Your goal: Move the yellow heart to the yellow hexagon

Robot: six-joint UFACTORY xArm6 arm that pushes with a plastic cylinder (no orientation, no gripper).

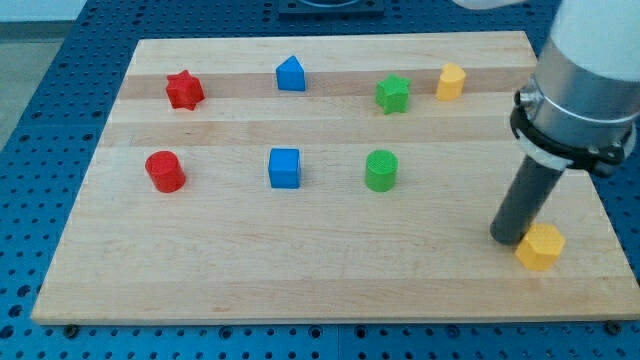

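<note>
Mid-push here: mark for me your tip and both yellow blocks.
My tip (507, 238): camera view, bottom end of the dark rod.
Yellow block by the tip (541, 246): camera view, its top face.
Yellow block near the view's top (451, 80): camera view, its top face.

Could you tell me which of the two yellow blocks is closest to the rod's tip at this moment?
The yellow block at the view's bottom right; my tip sits against its left side. The other yellow block lies far off near the view's top.
</note>
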